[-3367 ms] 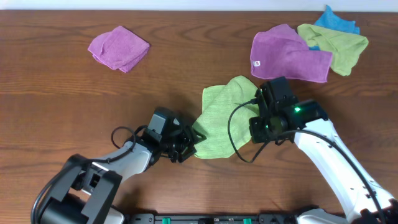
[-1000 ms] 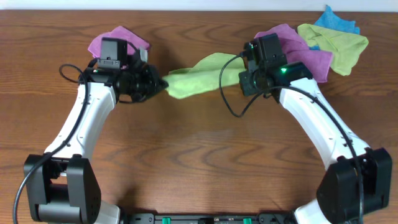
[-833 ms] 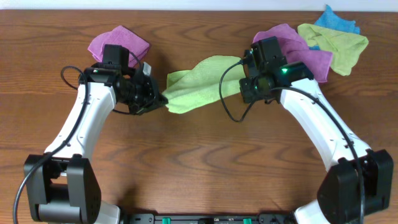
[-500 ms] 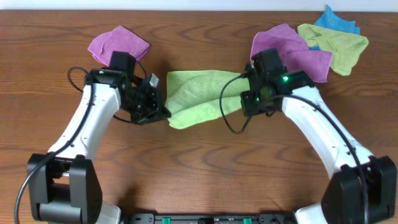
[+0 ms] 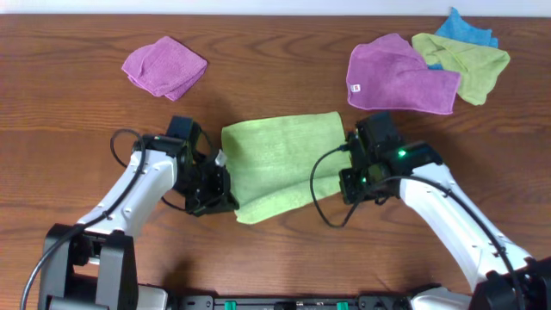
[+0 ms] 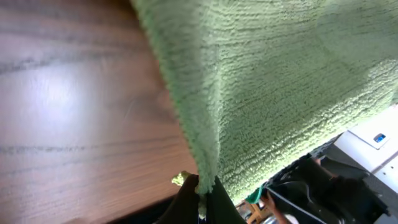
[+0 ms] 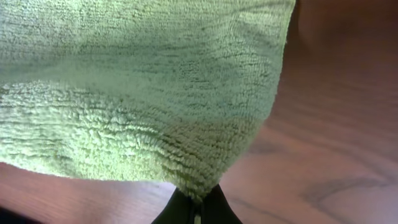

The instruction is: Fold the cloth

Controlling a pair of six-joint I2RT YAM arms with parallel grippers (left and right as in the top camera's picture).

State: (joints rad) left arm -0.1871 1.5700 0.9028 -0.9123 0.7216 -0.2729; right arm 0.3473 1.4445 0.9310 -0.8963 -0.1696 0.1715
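The left gripper [image 6: 201, 200] has its jaws closed tight, with no gap showing. It pinches a corner of the lime-green cloth [image 6: 280, 93], which rises out of the fingertips as a thick folded edge. The right gripper [image 7: 198, 211] is clamped the same way, with a corner of the cloth bunched into a point between its dark fingers.

From overhead, the left gripper [image 5: 220, 184] and the right gripper [image 5: 348, 182] sit at opposite ends of the cloth's [image 5: 275, 164] near edge. The cloth stretches between them as a broad, roughly rectangular sheet. It spreads from the jaws toward the far side of the table [image 5: 284, 258], and its near edge sags a little lower by the left jaws. I cannot tell how much of it lies flat on the wood and how much is held just off it.

Nothing sits between the two grippers except the cloth. A black cable loops from the right arm across the cloth's right end.

Farther out, beyond the left gripper, a crumpled purple cloth [image 5: 164, 66] lies well apart from the green one. Beyond the right gripper is a small heap:
- a second purple cloth [image 5: 400, 79] with a white tag [image 5: 352, 87], near the green cloth's far right corner but not touching it
- a duller yellow-green cloth [image 5: 469, 62], partly under the purple one
- a blue cloth [image 5: 467, 29] at the back of the heap
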